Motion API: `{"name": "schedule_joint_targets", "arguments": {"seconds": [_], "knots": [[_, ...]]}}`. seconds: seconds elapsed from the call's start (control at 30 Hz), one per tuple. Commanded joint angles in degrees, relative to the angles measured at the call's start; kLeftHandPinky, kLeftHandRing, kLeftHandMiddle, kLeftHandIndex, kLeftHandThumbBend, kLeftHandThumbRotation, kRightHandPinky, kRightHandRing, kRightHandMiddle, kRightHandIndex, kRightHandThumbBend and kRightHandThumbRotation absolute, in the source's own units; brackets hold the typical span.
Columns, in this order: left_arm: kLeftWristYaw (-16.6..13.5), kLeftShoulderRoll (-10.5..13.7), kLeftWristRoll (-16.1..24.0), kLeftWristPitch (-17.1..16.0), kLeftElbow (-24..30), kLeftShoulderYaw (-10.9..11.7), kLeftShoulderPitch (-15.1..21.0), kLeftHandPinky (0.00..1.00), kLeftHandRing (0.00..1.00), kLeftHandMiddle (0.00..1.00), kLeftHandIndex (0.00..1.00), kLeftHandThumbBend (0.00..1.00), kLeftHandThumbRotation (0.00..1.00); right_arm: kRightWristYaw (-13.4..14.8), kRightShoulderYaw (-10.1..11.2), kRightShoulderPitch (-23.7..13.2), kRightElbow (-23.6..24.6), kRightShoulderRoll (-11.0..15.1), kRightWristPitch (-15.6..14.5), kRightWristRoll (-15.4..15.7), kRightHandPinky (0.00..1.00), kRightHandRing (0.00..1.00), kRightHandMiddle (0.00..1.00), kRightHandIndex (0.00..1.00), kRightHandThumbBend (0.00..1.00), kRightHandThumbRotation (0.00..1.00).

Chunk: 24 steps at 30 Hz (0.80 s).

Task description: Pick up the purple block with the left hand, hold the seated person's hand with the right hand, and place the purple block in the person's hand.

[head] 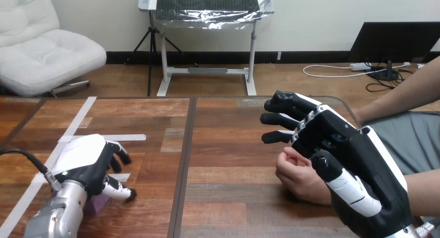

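At the lower left of the frame, the robot's left hand (85, 163) sits low over a small purple block (95, 205) lying on the brown wooden table (228, 144); it is not gripping the block. At the right, the right hand (353, 150) hangs above the person's loosely curled hand (297, 177), its fingers (283, 119) wide and nearly straight, holding nothing. Whether the two touch cannot be told.
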<state>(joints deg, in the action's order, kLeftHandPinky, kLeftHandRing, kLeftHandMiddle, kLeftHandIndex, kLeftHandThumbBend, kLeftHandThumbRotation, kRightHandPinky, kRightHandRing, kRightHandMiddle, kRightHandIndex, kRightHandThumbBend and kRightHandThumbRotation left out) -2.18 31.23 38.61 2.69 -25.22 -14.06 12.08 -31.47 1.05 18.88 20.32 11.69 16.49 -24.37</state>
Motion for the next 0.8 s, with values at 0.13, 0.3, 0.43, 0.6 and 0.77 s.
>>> {"name": "schedule_joint_targets", "arguments": {"seconds": [0.13,0.3,0.43,0.6,0.77], "knots": [[-1.9,0.8,-0.2,0.9,8.0,3.1,0.3,0.75,0.74,0.75,0.75,0.82,0.27,0.2,0.7,-2.6,2.1,0.4,0.7,-0.1,0.70,0.80,0.82,0.80,0.74,0.57],[-3.4,0.5,-0.2,0.7,10.5,4.1,-0.8,0.75,0.75,0.76,0.76,0.84,0.32,0.1,0.7,-2.7,2.2,0.5,0.7,-0.1,0.70,0.80,0.82,0.80,0.74,0.58],[-4.5,0.3,0.1,0.8,12.7,4.8,-1.7,0.74,0.75,0.76,0.76,0.86,0.33,0.0,0.7,-2.7,2.1,0.5,0.7,-0.4,0.70,0.80,0.82,0.80,0.73,0.58],[-5.6,-0.1,0.3,1.4,15.1,5.6,-2.9,0.73,0.75,0.76,0.76,0.87,0.33,0.0,0.7,-2.6,2.2,0.6,0.5,-0.4,0.71,0.80,0.82,0.80,0.73,0.58],[-5.5,-0.5,0.6,3.0,17.8,6.2,-4.0,0.74,0.76,0.77,0.78,0.87,0.36,0.1,0.7,-2.7,2.1,0.5,0.9,0.0,0.70,0.80,0.82,0.80,0.73,0.58]]}}
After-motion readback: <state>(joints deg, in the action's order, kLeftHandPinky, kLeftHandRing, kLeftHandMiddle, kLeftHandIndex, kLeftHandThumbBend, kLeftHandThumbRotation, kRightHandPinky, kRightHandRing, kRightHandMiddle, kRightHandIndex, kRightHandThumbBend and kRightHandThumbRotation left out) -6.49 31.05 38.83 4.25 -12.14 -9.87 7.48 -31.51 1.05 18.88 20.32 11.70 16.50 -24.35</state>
